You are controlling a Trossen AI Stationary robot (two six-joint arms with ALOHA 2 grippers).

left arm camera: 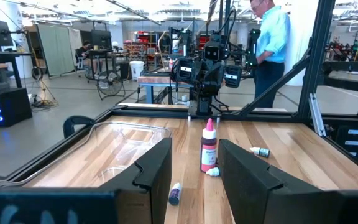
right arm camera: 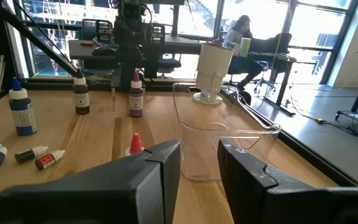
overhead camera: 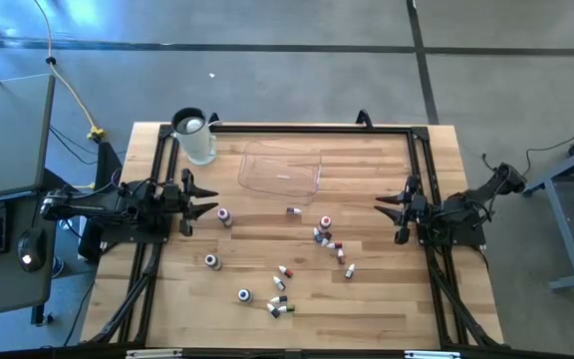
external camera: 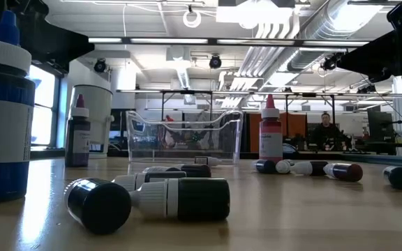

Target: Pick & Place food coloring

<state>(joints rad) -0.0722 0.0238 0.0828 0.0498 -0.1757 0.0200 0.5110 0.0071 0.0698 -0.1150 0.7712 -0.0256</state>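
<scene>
No pick had started: food coloring bottles (overhead camera: pixel 285 271) lay scattered mid-frame on the surface (overhead camera: pixel 387 309), none in the clear tray (overhead camera: pixel 312 182). Left gripper (overhead camera: pixel 203 203) and right gripper (overhead camera: pixel 382 207) hovered at the edges, fingers parted, empty. Next call: reach for one bottle, likely the upright one (overhead camera: pixel 225 215) nearest the left.

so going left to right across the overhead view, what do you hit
left gripper → white jug → clear tray → red-capped bottle standing upright → right gripper. The other small bottles lie scattered between the grippers, too bunched to order.
</scene>
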